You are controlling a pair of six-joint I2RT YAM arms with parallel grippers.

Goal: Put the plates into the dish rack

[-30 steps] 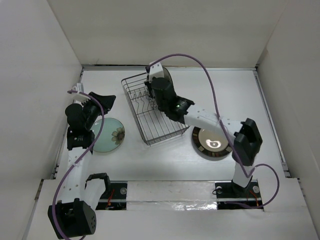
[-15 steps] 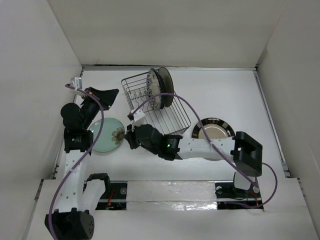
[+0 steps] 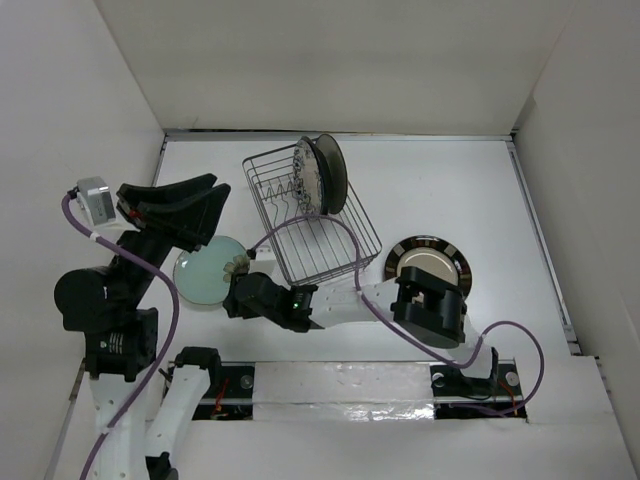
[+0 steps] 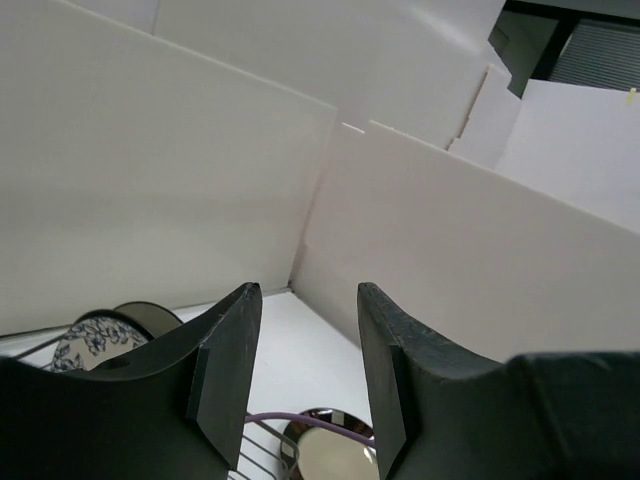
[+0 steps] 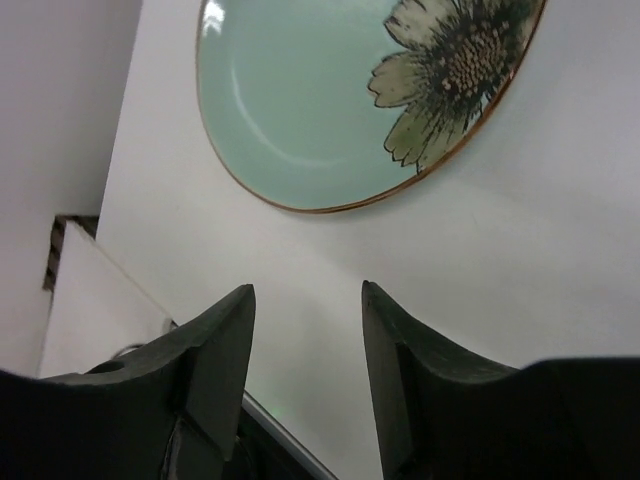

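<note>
The rack [image 3: 322, 243] sits at the middle of the tabletop [image 3: 470, 190], towards its far edge and skewed to it. Two plates stand on edge at the rack's far end: the floral plate [image 3: 308, 176] and, close behind it, a dark-rimmed plate [image 3: 333, 165]. Whether a third stands with them cannot be told. The green plate [image 3: 203, 276] lies flat near the left edge, beside the rack's near left corner and apart from it. The black plate [image 3: 428, 258] lies flat to the right of the rack's near end, its near rim hidden under the right arm's elbow. That arm stretches leftwards along the near edge, and its purple cable [image 3: 332, 224] loops over the rack's near end. The right gripper [image 5: 306, 290] is low over the tabletop, just off the green plate's near right rim. Its jaws are parted with bare tabletop between them, and the plate lies a little beyond the fingertips [image 5: 232, 318], untouched. The left gripper [image 4: 305, 295] is raised well above the tabletop over the left side, above the green plate's far rim and aimed at the far right corner. Its jaws are likewise released and grasp nothing.
</note>
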